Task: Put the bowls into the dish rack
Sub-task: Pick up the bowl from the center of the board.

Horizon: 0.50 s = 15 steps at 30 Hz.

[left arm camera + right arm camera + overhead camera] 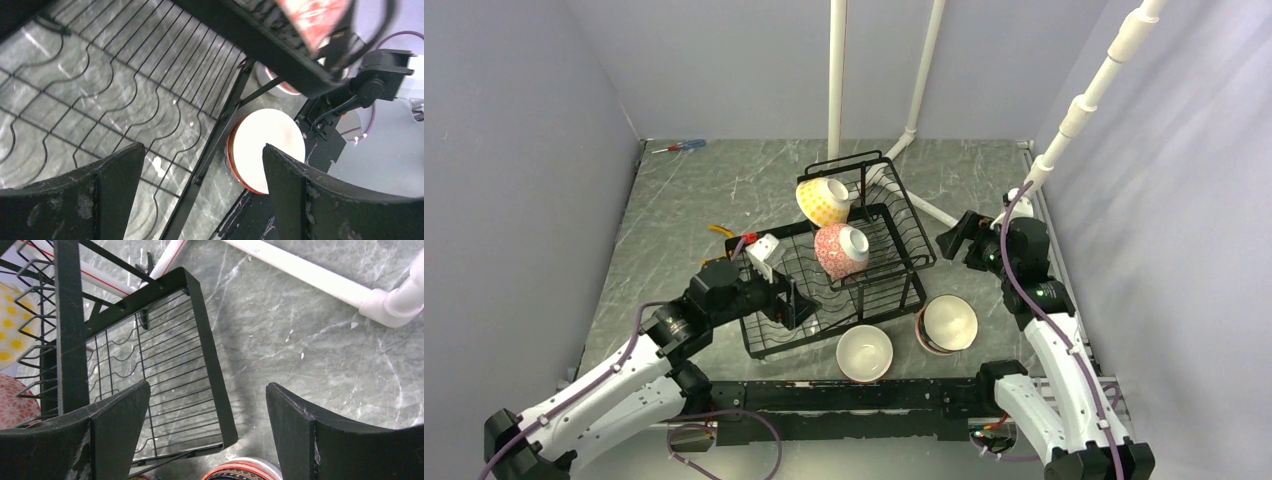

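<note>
Plainly the left tool and right tool gape empty (yellow bowl, pink bowl in dish rack).

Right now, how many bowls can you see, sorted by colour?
Yellow dotted ceramic bowl: 1
Pink-red patterned ceramic bowl: 1
Red-sided round bowl, white inside: 1
Stripe-sided round bowl, white inside: 1
Total: 4

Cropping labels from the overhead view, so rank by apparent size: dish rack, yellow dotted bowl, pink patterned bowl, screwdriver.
1. dish rack, by far the largest.
2. yellow dotted bowl and pink patterned bowl: about alike, both tipped on their sides, so unranked.
3. screwdriver, smallest, at the far left corner.
</note>
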### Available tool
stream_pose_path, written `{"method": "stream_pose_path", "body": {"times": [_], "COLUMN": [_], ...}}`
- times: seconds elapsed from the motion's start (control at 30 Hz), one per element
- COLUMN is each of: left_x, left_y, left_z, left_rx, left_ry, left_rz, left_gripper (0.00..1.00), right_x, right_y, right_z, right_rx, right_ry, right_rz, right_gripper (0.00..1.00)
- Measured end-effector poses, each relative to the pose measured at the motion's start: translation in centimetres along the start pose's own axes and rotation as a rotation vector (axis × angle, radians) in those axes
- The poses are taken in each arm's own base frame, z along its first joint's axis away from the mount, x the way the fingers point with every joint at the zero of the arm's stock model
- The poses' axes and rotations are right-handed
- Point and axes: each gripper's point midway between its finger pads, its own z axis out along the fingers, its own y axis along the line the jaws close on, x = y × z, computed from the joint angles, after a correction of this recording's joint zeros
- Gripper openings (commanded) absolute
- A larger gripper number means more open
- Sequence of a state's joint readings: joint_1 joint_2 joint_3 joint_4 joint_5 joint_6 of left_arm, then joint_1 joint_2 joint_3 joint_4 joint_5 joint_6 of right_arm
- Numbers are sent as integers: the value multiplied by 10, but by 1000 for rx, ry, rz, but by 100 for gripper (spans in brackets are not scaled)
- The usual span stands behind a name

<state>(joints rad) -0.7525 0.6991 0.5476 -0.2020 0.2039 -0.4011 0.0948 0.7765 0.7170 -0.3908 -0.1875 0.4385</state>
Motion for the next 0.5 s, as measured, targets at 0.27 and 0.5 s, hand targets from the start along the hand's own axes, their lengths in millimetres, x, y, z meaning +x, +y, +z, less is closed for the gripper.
{"method": "stream_pose_path", "body": {"times": [0.27,0.5], "left_x": [-24,-12], "left_y": [-27,-45], "left_z": [-17,-26], "left_rx": [141,324], "left_ry": [-48,96], "left_rz": [234,543], "left_gripper": [93,88], "right_x": [15,20], "right_y": [-7,-8], "right_z": [3,5], "right_rx": [15,15], "right_ry": [33,50], "right_rz": [25,28], "right_gripper": [91,91]}}
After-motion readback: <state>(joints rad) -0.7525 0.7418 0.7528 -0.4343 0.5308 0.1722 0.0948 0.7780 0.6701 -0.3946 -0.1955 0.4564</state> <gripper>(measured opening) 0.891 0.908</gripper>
